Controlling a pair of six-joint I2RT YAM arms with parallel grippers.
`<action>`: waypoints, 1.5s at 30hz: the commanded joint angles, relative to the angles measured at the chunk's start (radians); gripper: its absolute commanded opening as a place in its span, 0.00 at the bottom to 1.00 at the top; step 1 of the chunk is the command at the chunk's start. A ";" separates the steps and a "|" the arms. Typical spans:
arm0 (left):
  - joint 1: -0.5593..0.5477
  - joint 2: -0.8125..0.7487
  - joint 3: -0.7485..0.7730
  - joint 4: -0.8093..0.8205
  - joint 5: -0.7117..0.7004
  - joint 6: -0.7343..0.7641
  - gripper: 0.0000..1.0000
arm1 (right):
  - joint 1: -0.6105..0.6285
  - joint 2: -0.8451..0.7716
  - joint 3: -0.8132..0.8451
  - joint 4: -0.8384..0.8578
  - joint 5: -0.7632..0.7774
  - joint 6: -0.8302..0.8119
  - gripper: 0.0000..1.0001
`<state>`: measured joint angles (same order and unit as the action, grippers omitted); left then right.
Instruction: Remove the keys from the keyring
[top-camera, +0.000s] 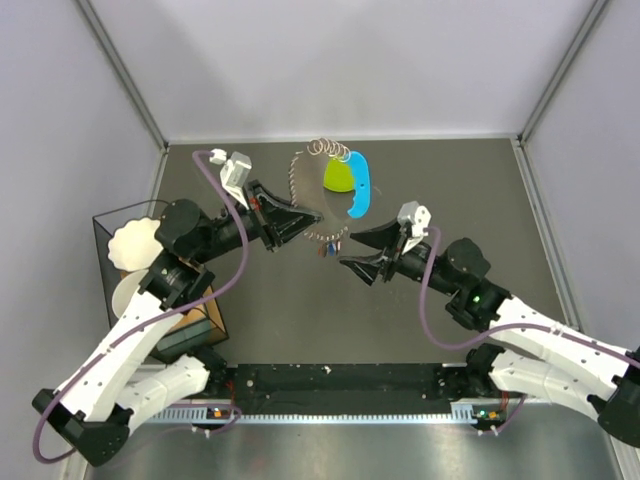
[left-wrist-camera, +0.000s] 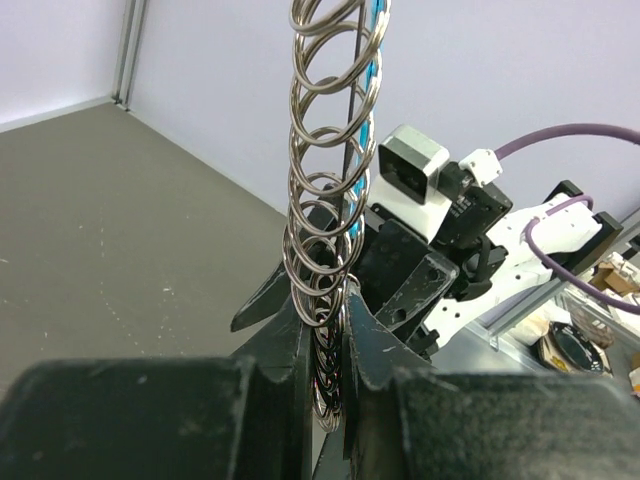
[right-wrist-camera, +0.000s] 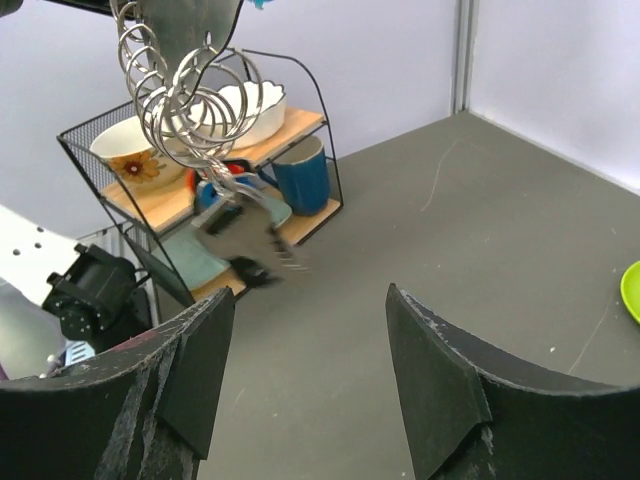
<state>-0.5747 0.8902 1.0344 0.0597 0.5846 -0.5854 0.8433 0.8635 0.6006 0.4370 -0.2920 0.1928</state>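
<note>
Tightly on keyring (left-wrist-camera: 322, 205): left end effector (left-wrist-camera: 326, 330)

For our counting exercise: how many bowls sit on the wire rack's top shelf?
2. Right wrist view: a flower-patterned bowl at the shelf's left end, a white wavy-edged bowl beside it; the hanging keyring may hide more.

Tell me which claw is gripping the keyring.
The left claw: it is shut on the keyring, while the right claw stands open and empty near the hanging keys.

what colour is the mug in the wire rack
Dark blue mug; the right wrist view shows it best.
</note>
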 joint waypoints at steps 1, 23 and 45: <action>-0.002 -0.034 0.003 0.120 -0.017 -0.042 0.00 | 0.037 0.031 0.079 0.088 0.057 -0.041 0.62; -0.001 -0.050 -0.022 0.097 -0.052 -0.017 0.00 | 0.106 0.058 0.074 0.092 0.194 -0.101 0.36; -0.002 -0.045 -0.019 0.086 -0.054 -0.024 0.00 | 0.109 0.063 0.054 0.149 0.146 -0.104 0.47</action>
<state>-0.5747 0.8654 1.0088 0.0822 0.5339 -0.6041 0.9405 0.9302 0.6369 0.5144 -0.1143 0.0891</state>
